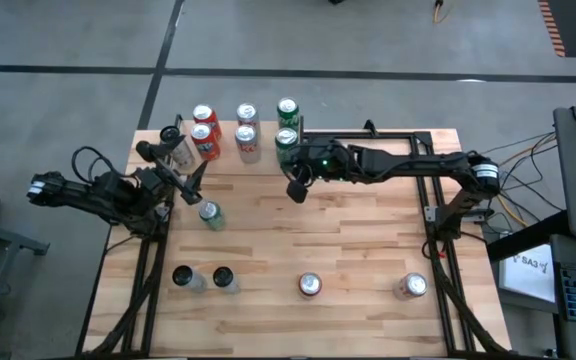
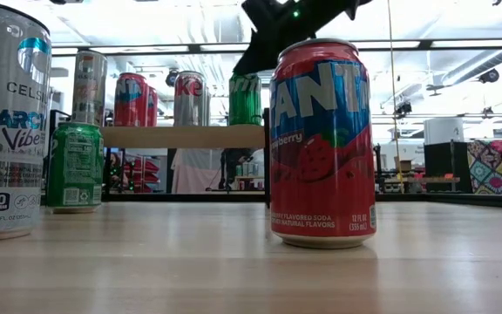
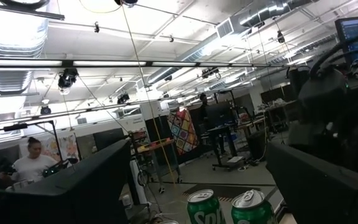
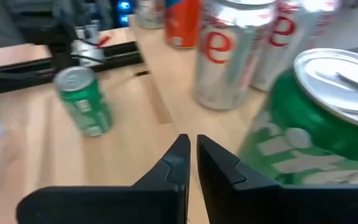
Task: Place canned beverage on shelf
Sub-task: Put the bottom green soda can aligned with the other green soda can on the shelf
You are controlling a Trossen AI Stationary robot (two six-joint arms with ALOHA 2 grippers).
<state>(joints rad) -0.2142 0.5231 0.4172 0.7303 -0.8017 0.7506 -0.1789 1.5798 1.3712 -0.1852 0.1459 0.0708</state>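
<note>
Left gripper (image 1: 190,176): at the left edge of the table, near the shelf's left end, fingers spread wide with nothing between them; this arm waits
Shelf (image 1: 223,165): small board at the far left-centre of the tabletop (image 1: 348,240); seven cans stand on it: a tall pale one at the left end, then three pairs: red, silver, green
Small green can (image 1: 209,214): upright on the tabletop in front of the shelf, not yet placed
Front row: two dark-topped cans (image 1: 182,276) at left, a red strawberry soda can (image 1: 310,285) in the middle, another can (image 1: 413,286) at right, all well apart from the shelf
Right gripper (image 1: 296,190): just beside the shelf's right end, by the green Sprite can (image 1: 286,141); fingers pressed together, holding nothing
Handling, as a judgement: a sealed can should be stiff, fairly heavy and smooth-sided, so slippery; it may dent if squeezed hard and tips easily; best taken across the mid-body, fingers level
Low view only: the shelf (image 2: 186,135) sits raised above the tabletop, and the red can's (image 2: 322,144) label reads
Right wrist view only: the closed fingers (image 4: 174,168) with the Sprite can (image 4: 309,124) close alongside and the small green can (image 4: 82,102) beyond
Left wrist view only: two green can tops (image 3: 229,206) and a person in the room behind
</note>
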